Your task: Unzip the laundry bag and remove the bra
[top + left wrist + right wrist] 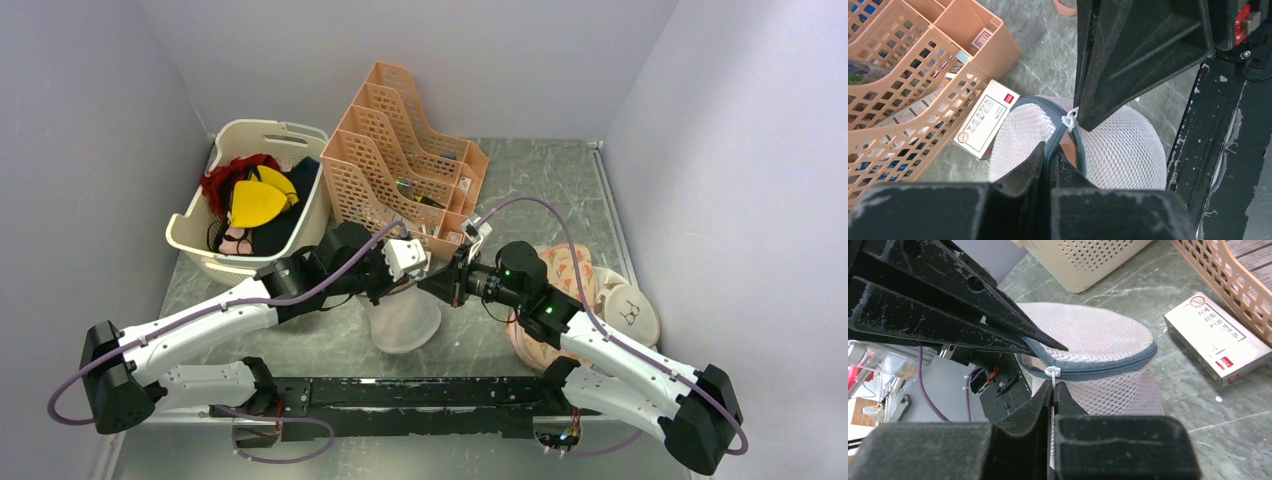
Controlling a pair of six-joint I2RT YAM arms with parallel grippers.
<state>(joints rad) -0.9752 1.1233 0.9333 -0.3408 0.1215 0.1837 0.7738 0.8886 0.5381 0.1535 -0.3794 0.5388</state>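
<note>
The laundry bag (403, 320) is a whitish mesh drum with a grey-blue zip round its top, standing between both arms near the front of the table. My left gripper (1050, 152) is shut on the zip's edge tape of the laundry bag (1123, 150). My right gripper (1053, 386) is shut on the white loop pull (1051, 372) of the zip, just below the rim of the laundry bag (1088, 330). The zip gapes a little between the two grippers, showing a pinkish-brown patch (1068, 151) that I cannot identify. The bra is hidden.
A cream basket (265, 130) of red, yellow and black clothes stands back left. A peach file rack (380, 150) stands behind the bag, with a white box (1215, 337) at its foot. A peach printed pad (568, 272) and a white disc (630, 312) lie at right.
</note>
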